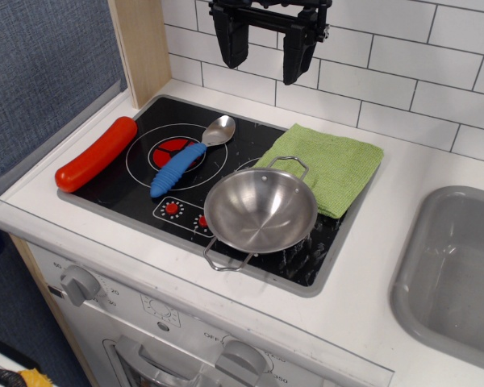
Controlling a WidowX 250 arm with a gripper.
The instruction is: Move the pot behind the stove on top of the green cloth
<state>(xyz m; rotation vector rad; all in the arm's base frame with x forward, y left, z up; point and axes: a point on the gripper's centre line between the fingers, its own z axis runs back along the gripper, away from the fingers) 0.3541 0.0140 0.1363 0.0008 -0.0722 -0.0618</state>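
The shiny steel pot (260,211) sits on the front right of the black stove (137,173), its far wire handle just overlapping the near edge of the green cloth (331,165). The cloth lies on the stove's back right corner. My gripper (264,47) hangs open and empty high above the stove's back edge, in front of the tiled wall, well clear of the pot.
A red sausage (95,153) lies on the stove's left edge. A metal spoon with a blue handle (181,165) lies over the left burner. A grey sink (460,274) is at the right. A wooden post (141,44) stands at back left.
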